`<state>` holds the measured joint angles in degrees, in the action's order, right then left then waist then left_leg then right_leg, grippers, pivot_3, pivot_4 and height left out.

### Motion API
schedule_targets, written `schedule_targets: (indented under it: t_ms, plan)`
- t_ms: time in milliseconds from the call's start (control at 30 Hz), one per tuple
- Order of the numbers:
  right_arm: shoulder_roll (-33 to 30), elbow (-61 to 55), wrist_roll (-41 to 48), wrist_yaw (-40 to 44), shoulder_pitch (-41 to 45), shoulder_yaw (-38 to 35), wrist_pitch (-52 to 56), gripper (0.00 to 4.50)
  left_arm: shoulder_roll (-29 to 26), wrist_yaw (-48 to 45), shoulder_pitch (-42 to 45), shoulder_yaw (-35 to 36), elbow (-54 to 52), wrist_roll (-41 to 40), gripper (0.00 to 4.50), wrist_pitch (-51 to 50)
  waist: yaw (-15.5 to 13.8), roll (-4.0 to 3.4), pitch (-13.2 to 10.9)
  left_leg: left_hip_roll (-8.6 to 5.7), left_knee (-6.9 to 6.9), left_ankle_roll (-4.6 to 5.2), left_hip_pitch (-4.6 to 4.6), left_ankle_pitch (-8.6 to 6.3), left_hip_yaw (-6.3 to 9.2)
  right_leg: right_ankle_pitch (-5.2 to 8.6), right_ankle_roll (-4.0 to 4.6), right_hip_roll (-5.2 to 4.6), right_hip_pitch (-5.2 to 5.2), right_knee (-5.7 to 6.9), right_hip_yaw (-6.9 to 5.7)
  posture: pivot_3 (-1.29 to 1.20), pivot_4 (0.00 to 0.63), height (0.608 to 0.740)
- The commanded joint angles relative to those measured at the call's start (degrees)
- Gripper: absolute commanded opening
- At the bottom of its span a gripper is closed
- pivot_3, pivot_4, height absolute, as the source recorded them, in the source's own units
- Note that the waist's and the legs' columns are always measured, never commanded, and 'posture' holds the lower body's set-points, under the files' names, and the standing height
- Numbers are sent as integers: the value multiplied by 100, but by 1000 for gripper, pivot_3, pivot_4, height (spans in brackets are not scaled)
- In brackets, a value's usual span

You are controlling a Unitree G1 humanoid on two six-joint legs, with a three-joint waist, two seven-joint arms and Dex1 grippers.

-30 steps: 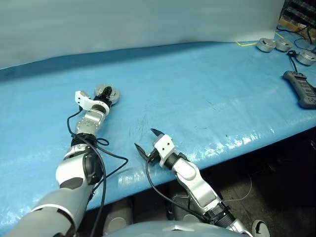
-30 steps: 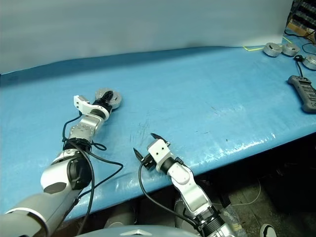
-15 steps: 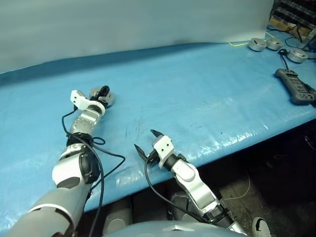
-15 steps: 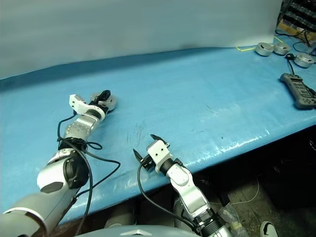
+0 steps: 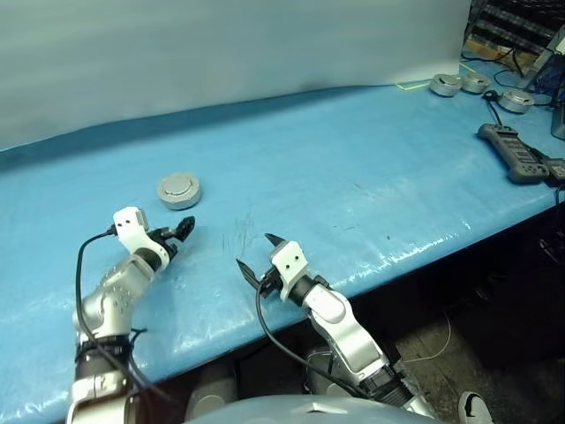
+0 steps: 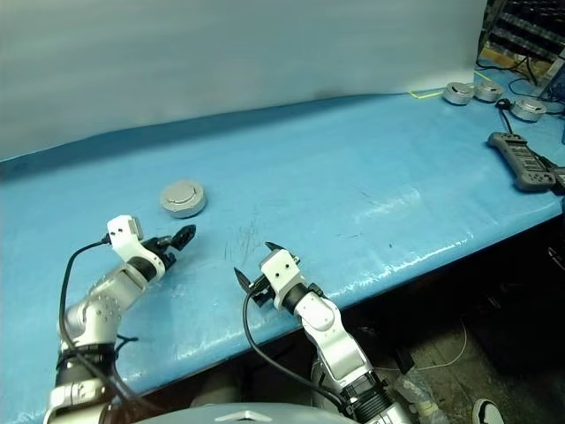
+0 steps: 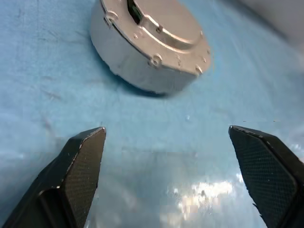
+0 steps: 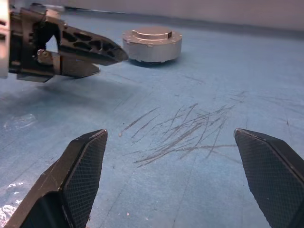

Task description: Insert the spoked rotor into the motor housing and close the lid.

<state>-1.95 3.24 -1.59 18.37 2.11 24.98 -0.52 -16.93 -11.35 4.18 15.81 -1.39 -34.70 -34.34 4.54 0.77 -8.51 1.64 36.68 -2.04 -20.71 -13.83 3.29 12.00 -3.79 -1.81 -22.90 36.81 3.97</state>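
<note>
The housing [image 5: 179, 190] sits on the blue tabletop [image 5: 371, 150] with its lid [image 7: 166, 23] on, plain silver-grey face up, so it reads as one short round puck. Nothing is touching it. Whether the rotor is inside cannot be told with the lid covering it.

The left gripper [image 5: 183, 229] hovers just short of the housing on the near side, pointing toward it and a little down, its two black fingers spread wide and empty. In the left wrist view the housing lies beyond the open fingertips [image 7: 85, 156], with bare blue surface between them.

The right gripper [image 5: 259, 256] hangs near the front edge of the tabletop, further right and well apart from the housing, also spread wide with nothing in it. It points across toward the left gripper, and in the right wrist view the left gripper's fingers [image 8: 90, 47] sit just beside the housing, apart from it. A patch of dark scratches [image 8: 185, 133] marks the surface ahead of the right gripper.

At the far right end lie three silver pucks [image 5: 474, 84], cables and a dark handheld controller [image 5: 512, 155].
</note>
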Motion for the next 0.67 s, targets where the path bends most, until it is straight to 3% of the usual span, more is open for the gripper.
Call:
schedule_targets:
  t_ms: [33,167,300,667]
  plan:
    - [125,-71,119,34,153,-142,-15,4500,177,-275,-475,-429,-399,567,4470,818,-34,3,-3,0,0,-2,-6,-1,2,0,0,0,-13,-1,-1,0,150,740]
    - [165,-62,218,20,218,-349,-67,4500,129,-336,-748,-1060,-497,1852,4470,2415,-104,13,-8,0,10,-3,-89,0,4,-1,1,4,-80,0,-3,0,150,740]
    - [174,-25,188,-110,252,-577,-228,4500,227,-405,-722,-1322,-262,2410,4470,3461,-183,22,-17,0,11,0,-118,-9,7,-1,7,8,-98,-9,-5,0,150,740]
    - [220,-92,-1,-627,108,-956,-661,4500,394,-574,-533,-1543,143,2732,4470,3955,-206,21,-22,2,15,9,-120,-18,4,2,4,10,-96,-18,-4,0,150,740]
